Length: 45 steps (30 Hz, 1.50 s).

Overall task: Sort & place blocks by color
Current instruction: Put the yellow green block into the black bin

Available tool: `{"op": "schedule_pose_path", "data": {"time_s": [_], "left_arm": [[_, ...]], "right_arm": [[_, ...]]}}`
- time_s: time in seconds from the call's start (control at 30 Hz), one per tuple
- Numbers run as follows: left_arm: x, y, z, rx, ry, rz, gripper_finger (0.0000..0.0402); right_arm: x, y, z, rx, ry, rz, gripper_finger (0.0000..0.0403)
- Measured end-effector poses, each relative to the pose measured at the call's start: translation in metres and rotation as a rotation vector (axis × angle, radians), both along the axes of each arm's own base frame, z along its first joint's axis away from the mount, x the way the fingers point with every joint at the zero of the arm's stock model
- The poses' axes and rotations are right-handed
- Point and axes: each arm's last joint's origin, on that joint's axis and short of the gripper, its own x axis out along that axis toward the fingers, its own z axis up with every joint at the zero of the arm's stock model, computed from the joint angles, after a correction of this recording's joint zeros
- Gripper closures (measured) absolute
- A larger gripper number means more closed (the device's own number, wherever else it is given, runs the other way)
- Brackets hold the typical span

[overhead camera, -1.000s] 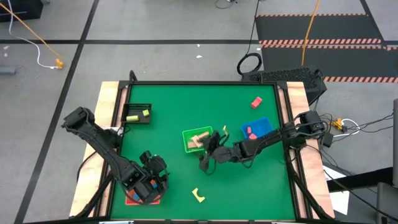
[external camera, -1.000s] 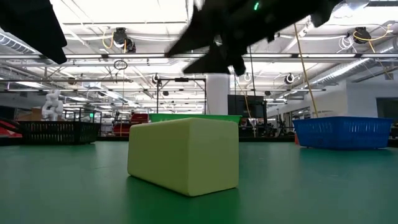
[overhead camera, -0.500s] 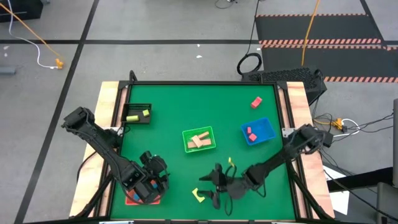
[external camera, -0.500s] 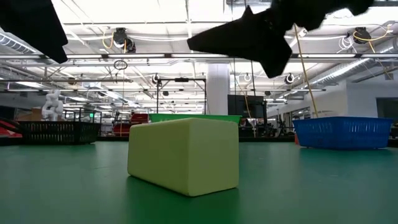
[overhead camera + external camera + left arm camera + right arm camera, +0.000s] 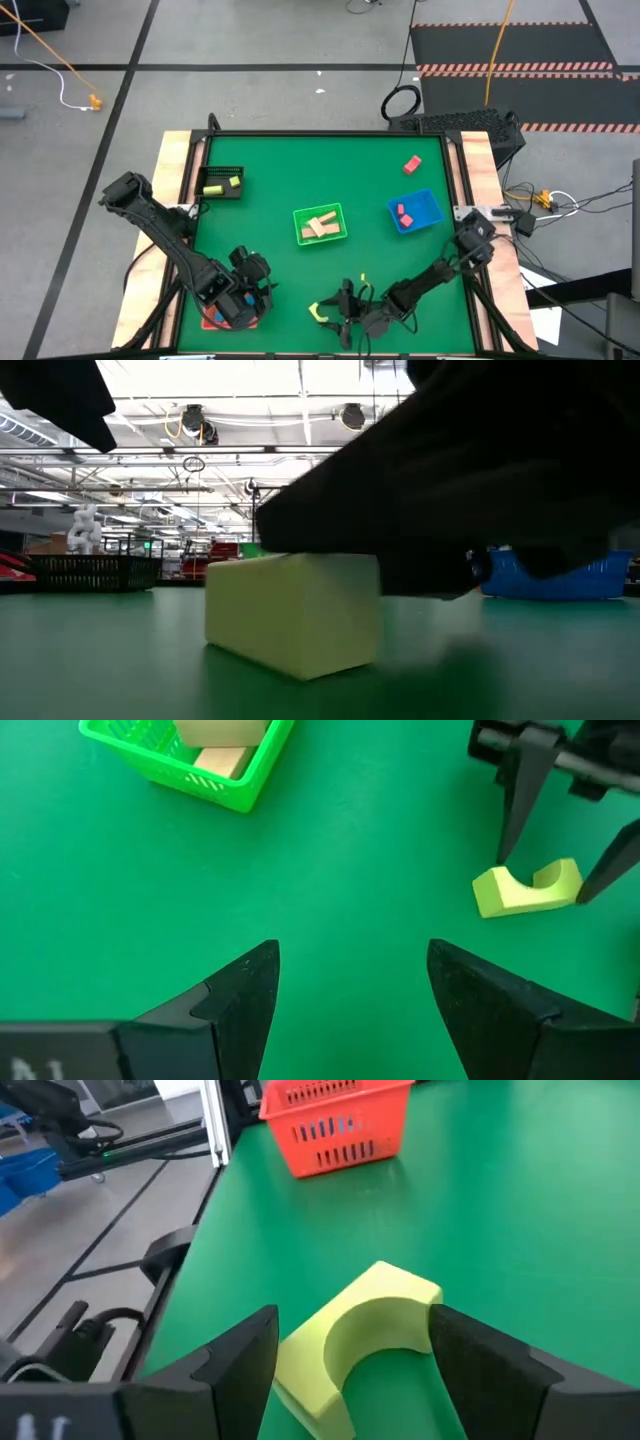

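A yellow-green arch block [image 5: 320,313] lies on the green mat close to the near edge; the low view shows it large [image 5: 295,610]. My right gripper [image 5: 336,312] is open and low at it, with one finger on either side of the arch [image 5: 355,1335]; I see no touch. My left gripper [image 5: 250,290] is open and hovers over bare mat just past the red tray [image 5: 226,320] at the near left, holding nothing [image 5: 352,955]. Its wrist view shows the arch [image 5: 525,888] between the right gripper's two fingers.
A black tray [image 5: 222,184] with yellow-green blocks sits far left. A green tray [image 5: 320,224] with cream blocks is in the middle. A blue tray [image 5: 414,210] holds red pieces, and a red block [image 5: 412,164] lies alone beyond it. Bare mat stretches between them.
My right gripper has swung from beside the green tray toward the table's near edge and come down, ending astride the yellow-green arch. The arch itself has stayed where it lay.
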Motion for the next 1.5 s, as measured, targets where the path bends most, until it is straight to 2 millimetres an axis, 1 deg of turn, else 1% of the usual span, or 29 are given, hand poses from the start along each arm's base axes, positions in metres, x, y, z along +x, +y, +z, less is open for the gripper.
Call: {"op": "schedule_pose_path", "data": {"time_s": [0.13,0.27,0.6,0.87,0.93,1.0,1.07,1.2,1.23,1.4,1.5], "left_arm": [[0.000,0.000,0.000,0.005,0.000,-0.011,0.0146],[0.000,0.000,0.000,0.005,0.000,-0.012,0.0146],[0.000,-0.001,0.000,0.005,-0.001,-0.016,0.0146],[0.000,-0.001,0.000,0.006,0.000,-0.016,0.0146],[0.000,-0.001,0.000,0.005,0.000,-0.016,0.0146],[0.000,-0.001,0.000,0.005,0.000,-0.016,0.0146],[0.000,-0.001,0.000,0.005,0.000,-0.015,0.0146],[0.000,-0.001,0.000,0.005,0.000,-0.016,0.0146],[0.000,-0.001,0.000,0.005,0.000,-0.015,0.0146],[0.000,-0.001,0.000,-0.002,-0.003,-0.005,0.0146],[0.000,-0.001,0.000,-0.028,-0.012,0.028,0.0146]], "right_arm": [[0.008,0.007,-0.008,-0.012,-0.001,0.016,0.0155],[0.008,0.007,-0.015,-0.041,0.027,0.038,0.0155],[0.007,0.009,-0.015,-0.039,0.027,0.042,0.0157],[0.013,0.000,-0.016,-0.044,0.035,0.017,0.0160],[0.013,-0.001,-0.016,-0.047,0.046,0.028,0.0171],[0.014,-0.002,-0.017,-0.047,0.057,0.042,0.0189],[0.013,-0.002,-0.018,-0.045,0.073,0.052,0.0214],[0.013,-0.001,-0.018,-0.035,0.073,0.060,0.0277],[0.013,-0.001,-0.017,-0.027,0.071,0.072,0.0286],[0.014,0.001,-0.014,-0.015,0.043,0.090,0.0286],[0.014,0.001,-0.009,-0.031,0.032,0.106,0.0286]]}}
